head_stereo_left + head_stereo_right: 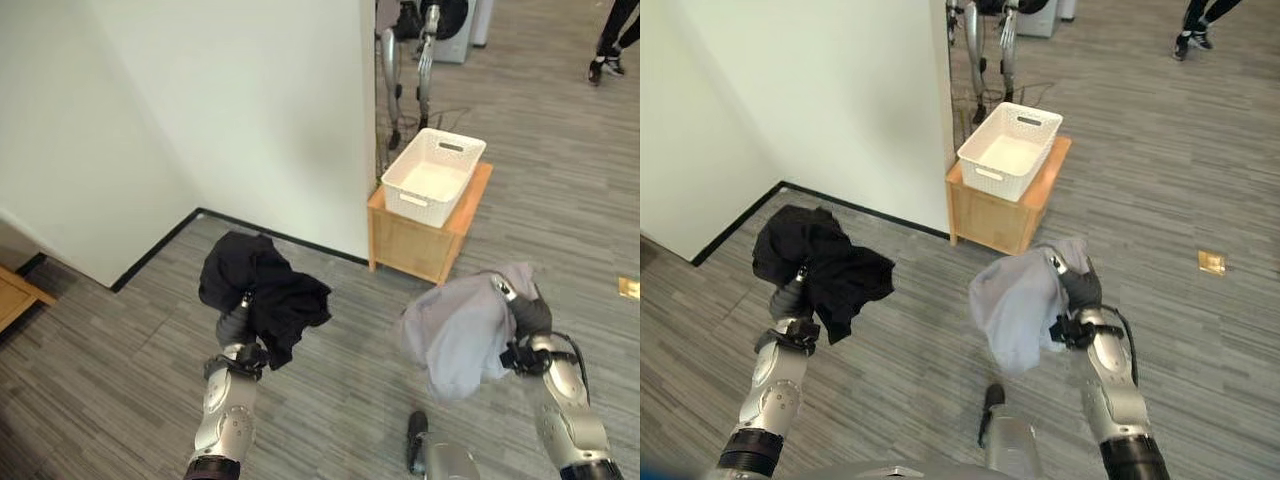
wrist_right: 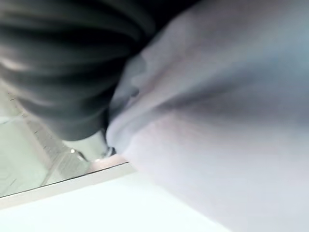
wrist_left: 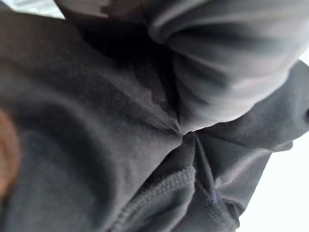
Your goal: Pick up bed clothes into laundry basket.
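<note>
Nearest, both arms were raised over the grey plank floor (image 1: 330, 400), each with a garment draped over its hand. On the left, the left hand (image 1: 236, 326) was buried in a black cloth (image 1: 262, 287) that hung bunched over it, clear of the floor; whether its fingers were spread or clenched on the cloth could not be told, since the folds hid them, and the left wrist view showed dark fabric with a stitched hem pressed against the ribbed cover. On the right, the right hand (image 1: 1080, 288) carried a pale grey cloth (image 1: 1020, 300) that wrapped over it and sagged to the left of the wrist; one fingertip poked out at the top, but the fingers were otherwise covered, closed on the cloth.

Farther off, right of a white wall's corner (image 1: 250, 110), a white basket (image 1: 433, 175) sat on a low wooden cabinet (image 1: 425, 235). Both cloths were well apart from it. At the far right, a person's legs (image 1: 618, 40) stood on the floor.
</note>
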Available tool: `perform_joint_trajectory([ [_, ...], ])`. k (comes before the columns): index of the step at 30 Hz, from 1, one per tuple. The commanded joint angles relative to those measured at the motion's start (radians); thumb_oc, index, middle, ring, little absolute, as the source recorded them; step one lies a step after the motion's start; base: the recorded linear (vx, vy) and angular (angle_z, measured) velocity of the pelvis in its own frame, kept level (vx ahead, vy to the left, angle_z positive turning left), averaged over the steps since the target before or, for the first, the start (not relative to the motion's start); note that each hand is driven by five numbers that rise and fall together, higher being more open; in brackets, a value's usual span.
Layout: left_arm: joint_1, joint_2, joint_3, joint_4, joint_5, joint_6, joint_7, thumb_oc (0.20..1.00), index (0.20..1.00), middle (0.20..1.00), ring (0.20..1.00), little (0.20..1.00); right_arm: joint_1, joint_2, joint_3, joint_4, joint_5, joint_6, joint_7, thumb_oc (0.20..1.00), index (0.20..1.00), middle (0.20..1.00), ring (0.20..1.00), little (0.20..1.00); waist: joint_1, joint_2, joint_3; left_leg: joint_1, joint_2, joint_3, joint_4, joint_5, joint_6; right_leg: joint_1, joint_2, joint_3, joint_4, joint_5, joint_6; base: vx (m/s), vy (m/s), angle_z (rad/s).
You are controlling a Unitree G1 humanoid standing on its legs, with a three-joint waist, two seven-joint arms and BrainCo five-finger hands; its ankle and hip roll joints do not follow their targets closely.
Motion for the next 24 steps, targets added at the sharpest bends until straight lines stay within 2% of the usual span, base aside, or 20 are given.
perform_joint_trajectory([
  [1,-0.090,0.064,0.013,-0.111,0.017,-0.069,-0.050,0.200,0.200,0.200,0.200,0.200,-0.017,-0.032,0.006,-0.124,0.027,-0.099,0.010,0.200,0.200,0.200,0.200,0.200,-0.027,-0.056,0.003,-0.219,0.037,-0.011,0.270,0.246,-0.077,0.227,-0.065,0.022,-0.404,0.199,0.173,0.28,-0.340,-0.18],
  [2,-0.096,0.062,0.012,-0.114,0.010,-0.068,-0.045,0.200,0.200,0.200,0.200,0.200,-0.023,-0.038,0.004,-0.124,0.027,-0.104,0.000,0.200,0.200,0.200,0.200,0.200,-0.025,-0.075,0.010,-0.250,0.076,0.034,0.299,0.275,-0.076,0.258,-0.065,0.009,-0.418,0.174,0.156,0.38,-0.387,-0.04],
  [3,-0.106,0.072,0.003,-0.111,0.011,-0.058,-0.043,0.200,0.200,0.200,0.200,0.200,-0.037,-0.049,0.004,-0.124,0.025,-0.099,-0.023,0.200,0.200,0.200,0.200,0.200,-0.012,-0.078,0.020,-0.302,0.170,0.127,0.250,0.301,-0.072,0.322,-0.047,-0.014,-0.449,0.146,0.141,0.30,-0.283,0.04],
  [5,-0.104,0.071,0.002,-0.107,0.007,-0.053,-0.049,0.200,0.200,0.200,0.200,0.200,-0.042,-0.048,0.001,-0.125,0.031,-0.102,-0.021,0.200,0.200,0.200,0.200,0.200,0.006,-0.073,0.024,-0.325,0.179,0.147,0.204,0.275,-0.067,0.353,-0.035,-0.017,-0.464,0.136,0.144,0.28,-0.138,-0.29],
  [6,-0.097,0.068,0.001,-0.103,0.005,-0.049,-0.050,0.200,0.200,0.200,0.200,0.200,-0.042,-0.043,0.000,-0.129,0.032,-0.107,-0.018,0.200,0.200,0.200,0.200,0.200,0.013,-0.074,0.013,-0.336,0.173,0.161,0.129,0.268,-0.051,0.359,-0.034,-0.018,-0.470,0.134,0.153,0.44,-0.069,-0.52],
  [7,-0.088,0.063,-0.003,-0.089,0.010,-0.046,-0.050,0.200,0.200,0.200,0.200,0.200,-0.029,-0.047,-0.001,-0.127,0.014,-0.106,-0.022,0.200,0.200,0.200,0.200,0.200,0.016,-0.060,-0.001,-0.343,0.168,0.162,-0.002,0.263,-0.040,0.375,-0.019,-0.011,-0.473,0.112,0.160,0.46,-0.015,-0.47],
  [8,-0.088,0.062,-0.003,-0.088,0.011,-0.046,-0.049,0.200,0.200,0.200,0.200,0.200,-0.020,-0.052,-0.001,-0.129,0.005,-0.104,-0.017,0.200,0.200,0.200,0.200,0.200,0.020,-0.057,-0.010,-0.355,0.144,0.135,-0.089,0.267,-0.028,0.385,-0.017,0.000,-0.474,0.100,0.161,0.41,0.013,-0.27],
  [10,-0.083,0.061,-0.005,-0.088,0.013,-0.045,-0.050,0.200,0.200,0.200,0.200,0.200,-0.010,-0.058,-0.005,-0.125,-0.007,-0.100,-0.013,0.200,0.200,0.200,0.200,0.200,0.023,-0.051,-0.011,-0.348,0.120,0.087,-0.198,0.261,-0.021,0.406,-0.006,0.020,-0.474,0.079,0.161,0.30,0.017,-0.30],
  [12,-0.075,0.057,-0.008,-0.090,0.018,-0.041,-0.058,0.200,0.200,0.200,0.200,0.200,-0.002,-0.060,-0.009,-0.114,-0.010,-0.095,-0.005,0.200,0.200,0.200,0.200,0.200,0.031,-0.044,-0.017,-0.359,0.097,0.044,-0.279,0.281,-0.020,0.429,0.004,0.037,-0.472,0.061,0.160,0.30,0.008,-0.31],
  [14,-0.072,0.057,-0.006,-0.090,0.020,-0.040,-0.060,0.200,0.200,0.200,0.200,0.200,0.000,-0.059,-0.009,-0.113,-0.010,-0.095,-0.003,0.200,0.200,0.200,0.200,0.200,0.032,-0.044,-0.015,-0.360,0.092,0.045,-0.295,0.295,-0.023,0.442,0.008,0.042,-0.474,0.056,0.158,0.22,-0.005,-0.10],
  [15,-0.064,0.058,-0.001,-0.094,0.026,-0.036,-0.068,0.200,0.200,0.200,0.200,0.200,0.000,-0.056,-0.006,-0.113,-0.016,-0.090,0.006,0.200,0.200,0.200,0.200,0.200,0.041,-0.045,-0.014,-0.370,0.076,0.039,-0.290,0.304,-0.023,0.456,0.019,0.057,-0.474,0.046,0.153,0.22,0.002,0.04],
  [19,-0.054,0.066,0.007,-0.100,0.037,-0.031,-0.062,0.200,0.200,0.200,0.200,0.200,-0.016,-0.032,0.004,-0.124,-0.027,-0.091,0.005,0.200,0.200,0.200,0.200,0.200,0.047,-0.043,-0.037,-0.328,0.043,0.038,-0.310,0.248,0.021,0.471,0.009,0.082,-0.452,0.013,0.166,0.26,0.076,-0.25],
  [21,-0.059,0.076,0.009,-0.108,0.040,-0.030,-0.052,0.200,0.200,0.200,0.200,0.200,-0.028,-0.021,0.012,-0.122,-0.030,-0.091,0.003,0.200,0.200,0.200,0.200,0.200,0.049,-0.041,-0.047,-0.304,0.030,0.054,-0.318,0.223,0.046,0.462,-0.007,0.094,-0.386,-0.005,0.170,0.20,0.132,-0.30],
  [22,-0.064,0.082,0.010,-0.119,0.041,-0.030,-0.045,0.200,0.200,0.200,0.200,0.200,-0.035,-0.017,0.016,-0.124,-0.038,-0.091,-0.001,0.200,0.200,0.200,0.200,0.200,0.053,-0.037,-0.048,-0.291,0.023,0.065,-0.323,0.208,0.064,0.432,-0.020,0.099,-0.304,-0.023,0.180,0.17,0.151,-0.33],
  [24,-0.072,0.089,0.005,-0.123,0.043,-0.029,-0.045,0.200,0.200,0.200,0.200,0.200,-0.046,-0.012,0.028,-0.128,-0.051,-0.082,-0.001,0.200,0.200,0.200,0.200,0.200,0.049,-0.027,-0.043,-0.261,0.014,0.074,-0.337,0.186,0.089,0.358,-0.040,0.109,-0.168,-0.003,0.206,0.13,0.156,-0.26],
])
